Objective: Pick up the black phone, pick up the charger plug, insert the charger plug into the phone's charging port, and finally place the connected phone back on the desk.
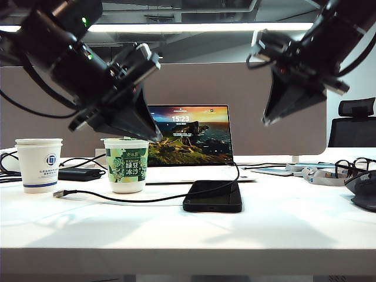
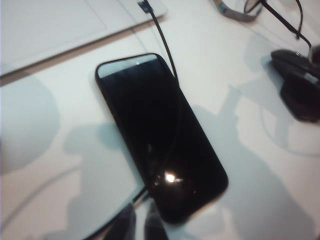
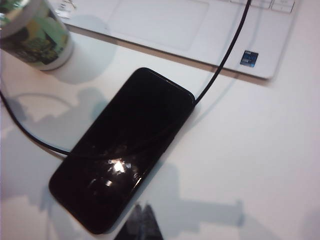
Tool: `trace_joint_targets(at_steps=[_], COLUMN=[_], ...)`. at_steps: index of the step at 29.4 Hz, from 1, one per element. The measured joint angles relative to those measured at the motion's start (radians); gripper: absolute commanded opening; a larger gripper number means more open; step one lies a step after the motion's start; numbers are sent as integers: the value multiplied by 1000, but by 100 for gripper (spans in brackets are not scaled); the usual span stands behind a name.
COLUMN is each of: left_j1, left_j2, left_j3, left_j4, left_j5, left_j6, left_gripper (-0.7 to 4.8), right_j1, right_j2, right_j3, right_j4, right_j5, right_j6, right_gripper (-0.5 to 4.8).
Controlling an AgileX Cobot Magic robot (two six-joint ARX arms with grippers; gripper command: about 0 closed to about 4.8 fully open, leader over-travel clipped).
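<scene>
The black phone lies flat, screen up, on the white desk in front of the laptop. A thin black cable runs over it, and its end, the charger plug, rests on the desk at the left. The phone's charging port cannot be made out. My left gripper hangs above and left of the phone; its fingertips stand a narrow crack apart, holding nothing. My right gripper hovers up on the right, shut and empty, just off the phone.
A green cup and a white paper cup stand left of the phone. A small black brick with cables lies behind them. An open laptop is at the back. Glasses and a dark mouse lie at the right.
</scene>
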Motion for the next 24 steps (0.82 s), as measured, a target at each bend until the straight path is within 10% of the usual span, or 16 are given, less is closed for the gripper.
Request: trace_joint_targets(at_steps=[4,9,24], left_j1=[-1,-4,-94], left_j2=[45,93,177], left_j3=[0,18,54], left_j4=[50,99,133], left_j5=[-2,-12,-71], left_j6=[-3,-6,-2], left_gripper=[34,191,160], right_j1=[2,1,-5], right_j2=[36,68,118], right_j3=[0,0,-8], right_j4=[18,43,63], right_j5=[-4,-3,-3], right_j6=[-30,-56,-91], right_gripper=[-1,-1,-1])
